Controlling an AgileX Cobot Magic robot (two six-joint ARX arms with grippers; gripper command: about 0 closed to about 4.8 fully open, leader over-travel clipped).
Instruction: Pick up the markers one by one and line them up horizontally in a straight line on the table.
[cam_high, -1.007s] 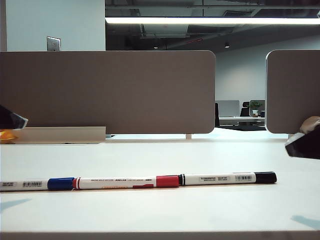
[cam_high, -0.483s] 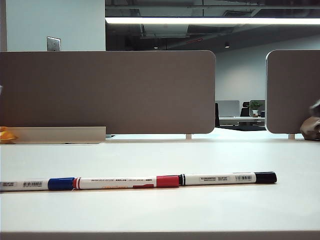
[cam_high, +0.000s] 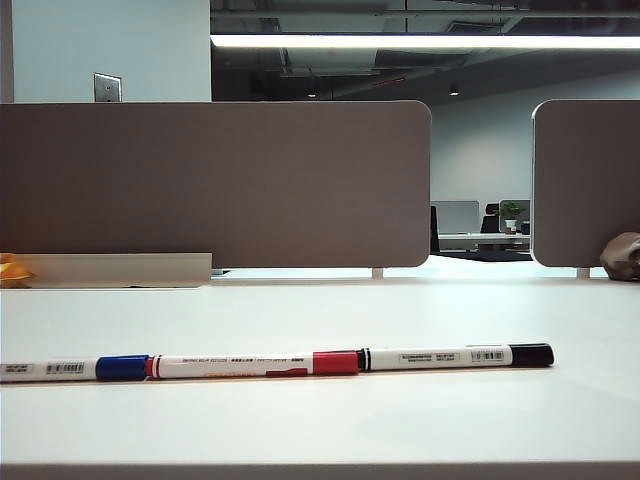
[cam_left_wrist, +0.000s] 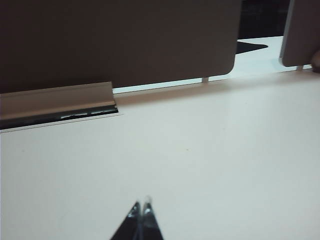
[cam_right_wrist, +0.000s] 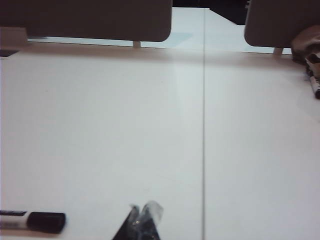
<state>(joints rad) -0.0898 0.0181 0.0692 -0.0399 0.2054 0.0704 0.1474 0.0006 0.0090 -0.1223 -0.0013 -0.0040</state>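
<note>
markers lie end to end in one row across the front of the table (cam_high: 420, 310), long axes left-right. blue marker (cam_high: 75, 368) is cut off at the left edge; red marker (cam_high: 255, 364) mid, black marker (cam_high: 455, 355) right. left gripper (cam_left_wrist: 141, 212) and right gripper (cam_right_wrist: 143, 212) both clenched, empty, over bare table; only tips show.

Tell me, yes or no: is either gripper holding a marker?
No; both grippers, left and right, are shut and empty above the table.
</note>
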